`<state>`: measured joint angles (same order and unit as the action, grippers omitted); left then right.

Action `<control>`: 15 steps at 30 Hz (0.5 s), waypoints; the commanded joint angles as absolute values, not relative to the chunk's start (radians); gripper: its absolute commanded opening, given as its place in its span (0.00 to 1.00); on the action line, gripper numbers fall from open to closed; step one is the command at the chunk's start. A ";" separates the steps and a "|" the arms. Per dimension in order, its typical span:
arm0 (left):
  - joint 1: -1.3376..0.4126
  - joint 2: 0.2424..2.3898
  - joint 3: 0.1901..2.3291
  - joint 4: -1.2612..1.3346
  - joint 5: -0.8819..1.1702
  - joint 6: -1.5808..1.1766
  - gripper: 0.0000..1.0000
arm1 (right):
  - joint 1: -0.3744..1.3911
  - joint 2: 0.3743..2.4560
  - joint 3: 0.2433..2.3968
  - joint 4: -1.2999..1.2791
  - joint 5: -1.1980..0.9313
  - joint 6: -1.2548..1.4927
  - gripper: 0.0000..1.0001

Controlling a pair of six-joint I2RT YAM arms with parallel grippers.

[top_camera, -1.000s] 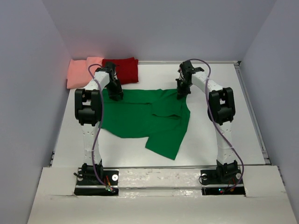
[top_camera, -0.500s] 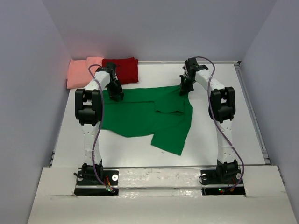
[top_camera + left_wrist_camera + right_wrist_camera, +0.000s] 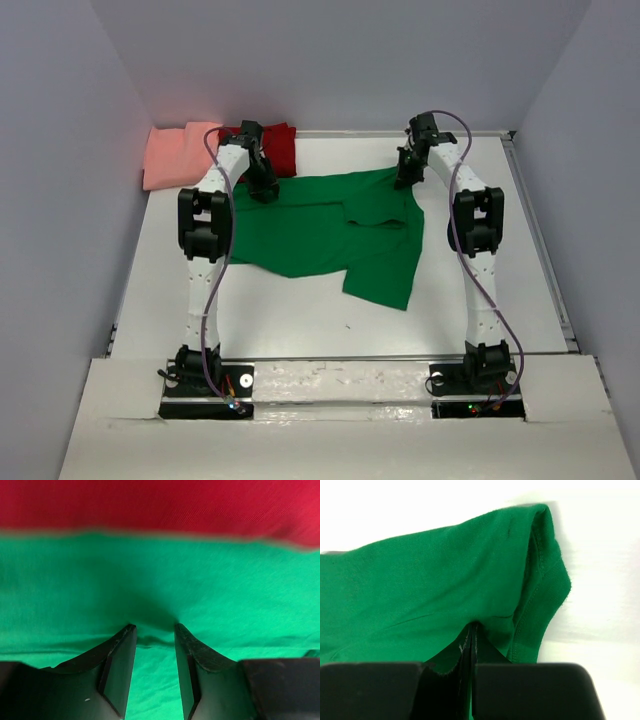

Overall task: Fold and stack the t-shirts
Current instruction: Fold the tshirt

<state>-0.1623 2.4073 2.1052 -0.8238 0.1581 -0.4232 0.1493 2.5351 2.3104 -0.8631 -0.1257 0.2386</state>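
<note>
The bright green t-shirt [image 3: 320, 235] lies spread across the middle of the table, one flap folded over its right half. My left gripper [image 3: 264, 186] sits on its far left edge, jaws part-way closed with a puckered fold of green fabric [image 3: 225, 580] between the fingertips [image 3: 131, 630]. My right gripper [image 3: 406, 178] is at the far right corner, shut on the green cloth [image 3: 420, 580] beside a stitched hem. The dark red t-shirt [image 3: 282, 150] lies folded at the back, just beyond the left gripper [image 3: 155, 627], and fills the top of the left wrist view [image 3: 150, 505]. The salmon-pink t-shirt [image 3: 172, 155] lies left of it.
White table [image 3: 500, 250] with a raised rail along its right side and grey walls on three sides. Both arm bases stand at the near edge. The folded shirts occupy the back left corner.
Both grippers have moved toward the back and to the right, dragging the green t-shirt with them. Its far edge now lies closer to the dark red shirt.
</note>
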 commanded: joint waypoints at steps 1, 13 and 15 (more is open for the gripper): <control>-0.167 2.473 2.245 -0.851 0.183 -0.442 0.49 | 0.120 2.594 2.361 -0.865 -0.058 0.218 0.00; -0.167 2.217 2.353 -0.822 0.146 -0.477 0.71 | 0.120 2.404 2.372 -0.834 -0.107 0.218 0.06; -0.167 2.152 2.365 -0.848 0.124 -0.465 0.71 | 0.120 2.346 2.365 -0.839 -0.139 0.219 0.24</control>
